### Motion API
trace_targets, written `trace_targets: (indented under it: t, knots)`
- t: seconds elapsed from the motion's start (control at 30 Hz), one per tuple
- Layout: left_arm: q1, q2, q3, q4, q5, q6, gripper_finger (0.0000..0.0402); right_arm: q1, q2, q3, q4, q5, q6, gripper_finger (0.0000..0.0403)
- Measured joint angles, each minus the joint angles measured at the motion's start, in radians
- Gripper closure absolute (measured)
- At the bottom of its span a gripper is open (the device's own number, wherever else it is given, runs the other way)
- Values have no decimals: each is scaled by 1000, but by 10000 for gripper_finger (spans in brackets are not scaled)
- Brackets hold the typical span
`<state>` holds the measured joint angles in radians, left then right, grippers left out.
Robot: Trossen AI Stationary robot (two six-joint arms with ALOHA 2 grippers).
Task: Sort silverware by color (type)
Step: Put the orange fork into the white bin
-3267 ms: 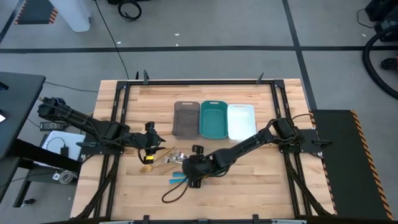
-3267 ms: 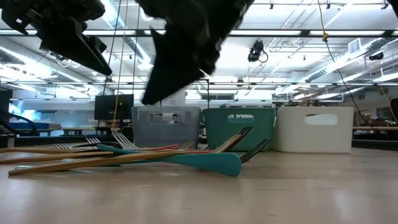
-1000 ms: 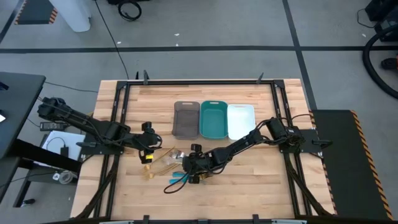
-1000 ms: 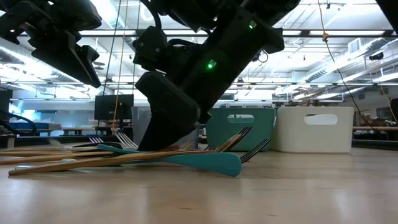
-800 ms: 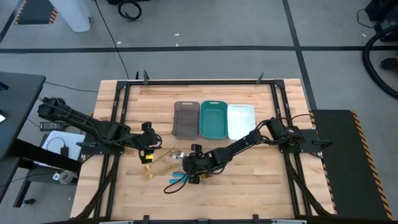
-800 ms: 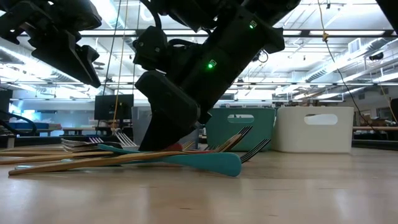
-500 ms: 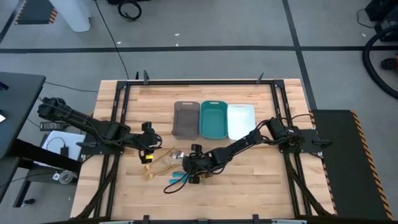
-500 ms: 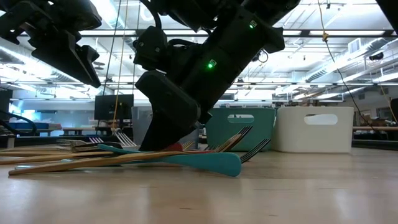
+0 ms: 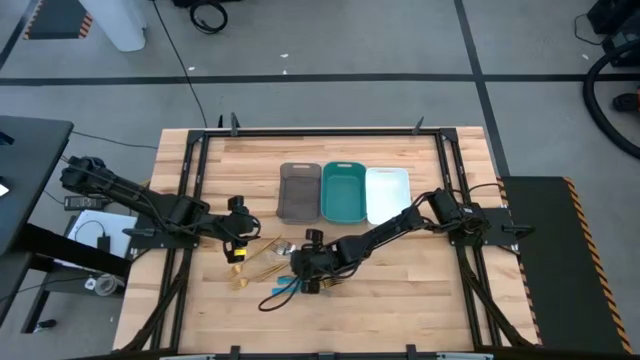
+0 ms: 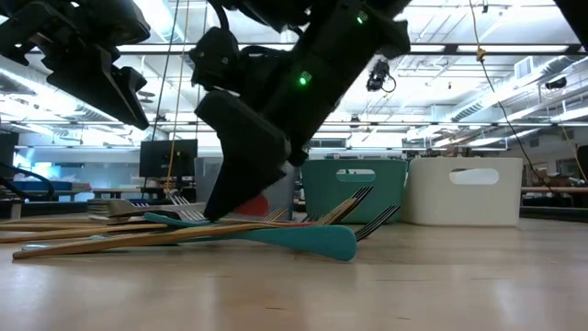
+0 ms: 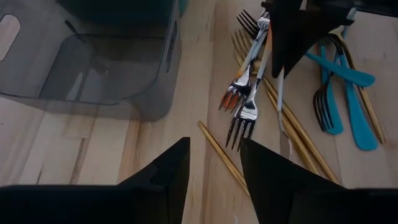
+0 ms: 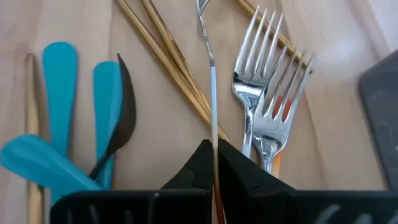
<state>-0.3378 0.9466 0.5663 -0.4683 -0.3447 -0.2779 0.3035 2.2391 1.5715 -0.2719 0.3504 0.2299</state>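
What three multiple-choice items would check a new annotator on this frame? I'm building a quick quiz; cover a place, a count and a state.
1. Where is the silverware pile?
A. in the teal tray
B. on the table, in front of the trays
C. on the floor

2. How many trays stand in the row?
A. two
B. three
C. five

3. How is the right gripper?
A. shut on a thin silver utensil
B. wide open
C. parked, off the table

Key: 1 B, it lies on bare wood in the high view; 2 B, grey-brown tray, teal tray, white tray; 3 A, its fingertips pinch the thin silver utensil.
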Motion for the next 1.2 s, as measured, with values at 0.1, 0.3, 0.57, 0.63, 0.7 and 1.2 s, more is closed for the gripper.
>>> trace_targets:
  t: [0.1, 0.3, 0.57, 0.63, 0.7, 1.2]
  knots:
    - [0, 0, 0, 0, 0, 0, 251, 0, 0, 26, -32, 2, -14, 388]
    - [0, 0, 0, 0, 0, 0, 251, 1, 0, 86, -141, 37, -29, 387]
    - [0, 0, 0, 1, 0, 0, 251, 1, 0, 134, -234, 49, -49, 387]
    - [0, 0, 0, 1, 0, 0, 251, 2, 0, 149, -253, 49, -50, 387]
    - [0, 0, 0, 1, 0, 0, 251, 2, -1, 164, -281, 49, -50, 387]
    - [0, 0, 0, 6, 0, -7, 251, 31, -1, 294, -561, 145, -66, 387]
